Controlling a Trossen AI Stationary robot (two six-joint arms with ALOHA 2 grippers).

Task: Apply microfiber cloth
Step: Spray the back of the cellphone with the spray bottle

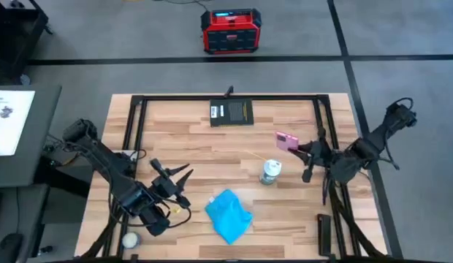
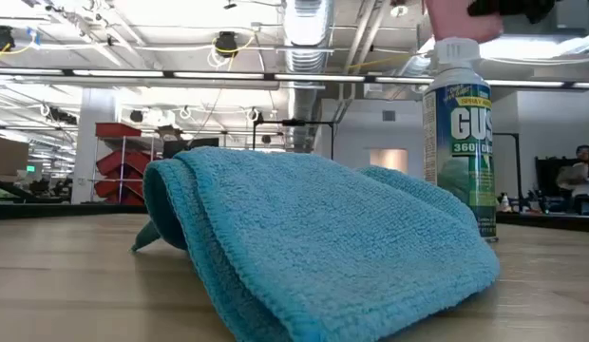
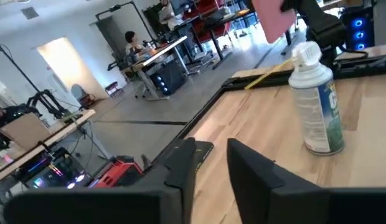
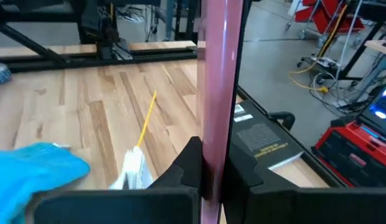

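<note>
Left gripper [image 1: 175, 183] open, empty; cloth [image 1: 229, 214] beside it, soft, light, pinch raised fold. Right gripper [image 1: 308, 151] clamps phone [image 1: 286, 140].

Left gripper [image 1: 175, 183]: fingers spread, nothing between jaws. Bare wood ahead of jaws up to black pad; microfiber cloth lies off to right of fingertips, apart from them. Spray can [image 1: 270, 172] stands upright farther ahead of jaws, near cloth but not touching.

Right gripper [image 1: 298, 146]: jaws closed on pink phone [image 1: 286, 140], gap fully taken. Spray can stands close below and ahead of held phone. Black pad [image 1: 231, 112] lies well apart, open tabletop between.
</note>
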